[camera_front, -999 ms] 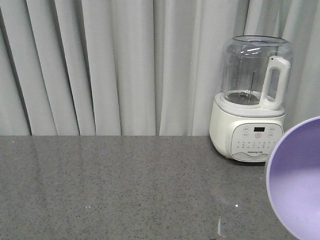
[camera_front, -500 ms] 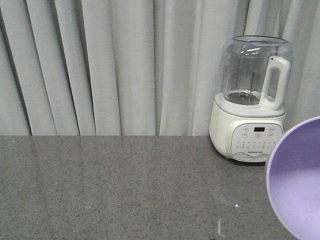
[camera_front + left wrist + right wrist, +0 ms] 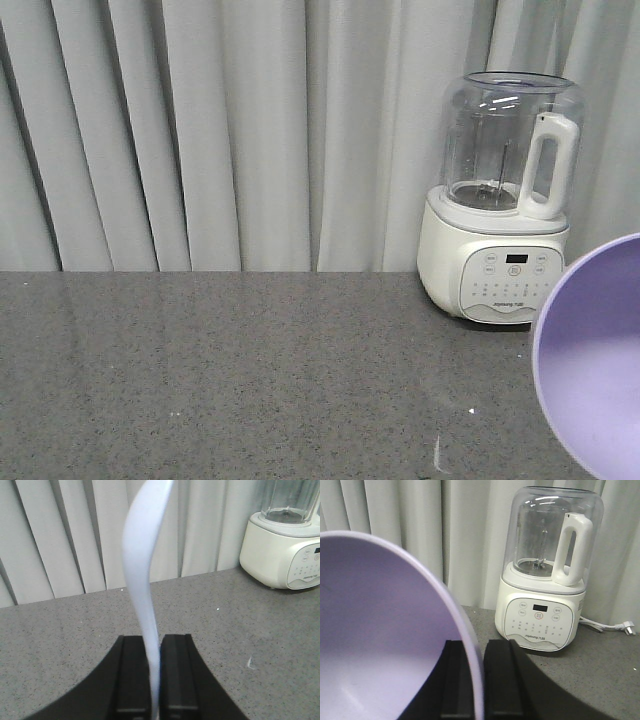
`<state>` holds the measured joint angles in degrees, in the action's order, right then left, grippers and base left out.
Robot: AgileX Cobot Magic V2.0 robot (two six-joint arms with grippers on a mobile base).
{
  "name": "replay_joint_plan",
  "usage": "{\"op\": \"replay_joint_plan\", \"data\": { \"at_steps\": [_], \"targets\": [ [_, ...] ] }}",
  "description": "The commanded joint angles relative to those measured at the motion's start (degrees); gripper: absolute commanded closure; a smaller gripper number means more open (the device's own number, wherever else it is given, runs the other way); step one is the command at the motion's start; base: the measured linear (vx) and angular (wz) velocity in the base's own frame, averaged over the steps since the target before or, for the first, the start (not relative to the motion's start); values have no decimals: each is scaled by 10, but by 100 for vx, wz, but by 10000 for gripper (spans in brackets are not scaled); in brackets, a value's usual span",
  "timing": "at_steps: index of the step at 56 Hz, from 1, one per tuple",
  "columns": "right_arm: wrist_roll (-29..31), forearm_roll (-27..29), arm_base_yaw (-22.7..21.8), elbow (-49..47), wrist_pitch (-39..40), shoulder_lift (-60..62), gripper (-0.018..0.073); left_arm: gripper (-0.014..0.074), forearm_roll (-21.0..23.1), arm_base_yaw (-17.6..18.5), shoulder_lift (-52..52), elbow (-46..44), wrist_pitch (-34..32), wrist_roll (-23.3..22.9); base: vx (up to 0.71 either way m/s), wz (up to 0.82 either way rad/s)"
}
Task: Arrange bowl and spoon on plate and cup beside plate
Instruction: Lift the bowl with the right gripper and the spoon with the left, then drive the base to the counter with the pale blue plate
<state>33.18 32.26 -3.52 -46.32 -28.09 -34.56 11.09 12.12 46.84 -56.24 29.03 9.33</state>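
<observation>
Between left fingers (image 3: 132,675) sits the spoon (image 3: 142,580); right fingers (image 3: 500,680) clamp bowl (image 3: 385,630).

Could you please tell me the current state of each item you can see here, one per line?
Lavender-purple round bowl: tilted on edge, rim clamped in the right gripper.
Pale blue soup spoon: held upright, clamped in the left gripper.
White blender with clear jar: upright on grey counter, jar empty.
Blender's white plug: lying loose on the counter, unplugged.

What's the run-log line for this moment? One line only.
left end effector: shut on spoon | right end effector: shut on bowl rim | plate, cup: not in view
</observation>
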Motion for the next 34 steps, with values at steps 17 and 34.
{"op": "replay_joint_plan", "data": {
  "at_steps": [17, 34],
  "targets": [
    [2, 15, -2, -16, 45, 1, 568, 599, 9, 3, -5, -15, -51, 1, -2, -6],
    [2, 15, -2, -16, 45, 1, 568, 599, 9, 3, -5, -15, -51, 1, -5, -25]
  ]
}}
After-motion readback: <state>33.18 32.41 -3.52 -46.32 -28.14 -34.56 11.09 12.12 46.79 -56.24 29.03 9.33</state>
